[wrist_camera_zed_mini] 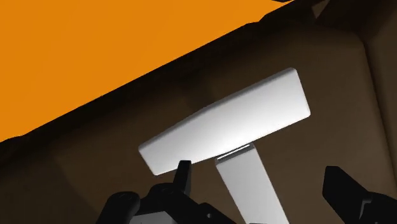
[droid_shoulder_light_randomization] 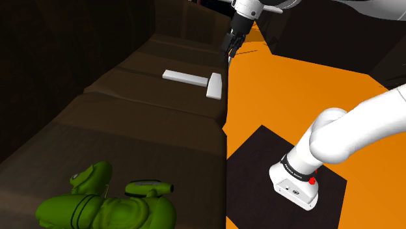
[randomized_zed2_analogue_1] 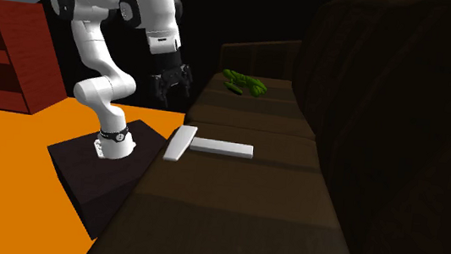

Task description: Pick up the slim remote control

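White slim remote (wrist_camera_zed_mini: 249,188) lies on the sofa seat (droid_shoulder_light_randomization: 149,123), one end against the wider remote (wrist_camera_zed_mini: 229,121) at the front edge, and I see its long axis running between the fingers of my spread gripper (droid_shoulder_light_randomization: 229,53) above it.

Furniture: a dark brown sofa (droid_shoulder_light_randomization: 143,123) with flat seat cushions and a tall backrest (randomized_zed2_analogue_1: 387,103). The floor (droid_shoulder_light_randomization: 293,84) is flat, uniform orange and meets the sofa's front edge. A red-brown shelf unit (randomized_zed2_analogue_1: 6,50) stands on the floor, well apart from the sofa. Lighting over the sofa is dim.
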